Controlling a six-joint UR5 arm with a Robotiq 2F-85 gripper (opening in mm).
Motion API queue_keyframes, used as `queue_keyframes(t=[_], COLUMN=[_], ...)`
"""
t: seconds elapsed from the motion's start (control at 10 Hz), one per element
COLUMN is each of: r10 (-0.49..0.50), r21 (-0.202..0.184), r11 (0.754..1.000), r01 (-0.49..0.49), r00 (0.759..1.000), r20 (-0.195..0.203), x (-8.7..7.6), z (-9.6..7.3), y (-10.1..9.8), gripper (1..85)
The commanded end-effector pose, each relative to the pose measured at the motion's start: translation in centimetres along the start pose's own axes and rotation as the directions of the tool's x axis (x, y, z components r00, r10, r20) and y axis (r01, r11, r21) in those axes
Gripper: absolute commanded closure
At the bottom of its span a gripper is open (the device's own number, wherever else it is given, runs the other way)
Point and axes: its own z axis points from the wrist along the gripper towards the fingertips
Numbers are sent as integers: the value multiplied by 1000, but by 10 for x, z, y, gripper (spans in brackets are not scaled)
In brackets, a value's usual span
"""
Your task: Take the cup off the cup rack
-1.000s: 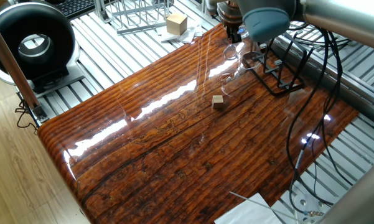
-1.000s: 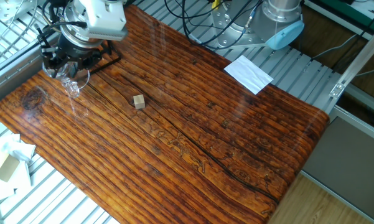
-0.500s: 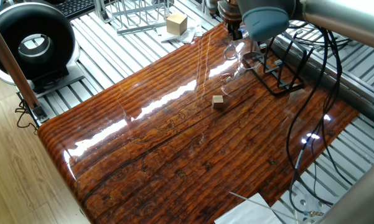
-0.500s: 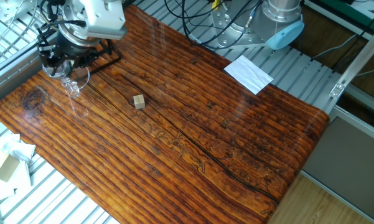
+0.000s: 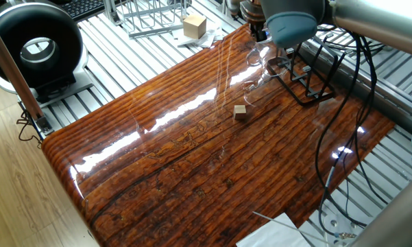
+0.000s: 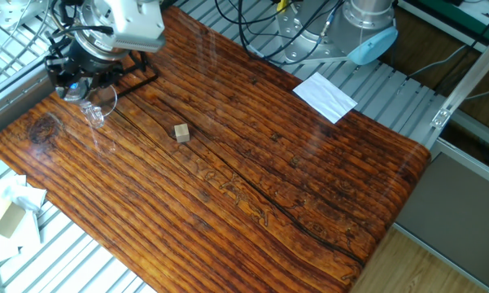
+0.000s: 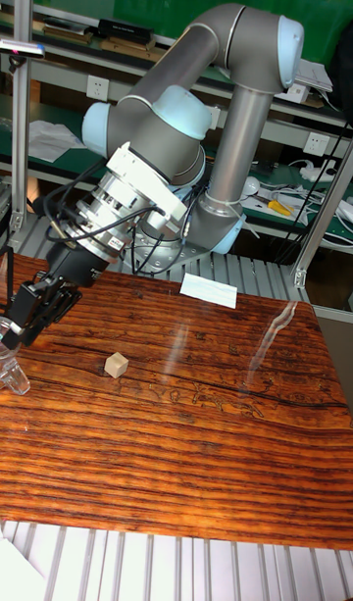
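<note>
The cup [image 6: 100, 104] sat at the bench's [image 6: 252, 163] far corner, tilted, right against the cup rack [image 6: 122, 75] at the rack's 7 o'clock side in the other fixed view. The gripper [image 6: 72, 81] hung at the cup's 11 o'clock, by its rim; whether its jaws were open or closed, I couldn't tell. A small wooden cube [image 6: 181, 133] lay at the cup's 4 o'clock, apart. A white paper [image 6: 325, 95] lay well off.

Opposed high views — one frontal

Glossy striped wooden table [image 6: 309, 187] with small wooden cube [image 6: 181, 133], black cup rack [image 5: 314, 82], white paper [image 6: 325, 96].
</note>
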Motion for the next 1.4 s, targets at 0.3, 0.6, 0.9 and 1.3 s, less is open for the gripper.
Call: queue_keyframes(t=[0.3, 0.6, 0.9, 1.3], r10=[-5, -6, 13, 31], r21=[5, 1, 13, 2], r11=[1000, 1000, 1000, 1000], r01=[4, 6, -14, -31], r00=[1000, 998, 998, 993], r20=[28, 57, 60, 111], x=[-5, -13, -16, -18], z=[0, 0, 9, 34], y=[-2, -1, 18, 54], gripper=[387, 363, 363, 363])
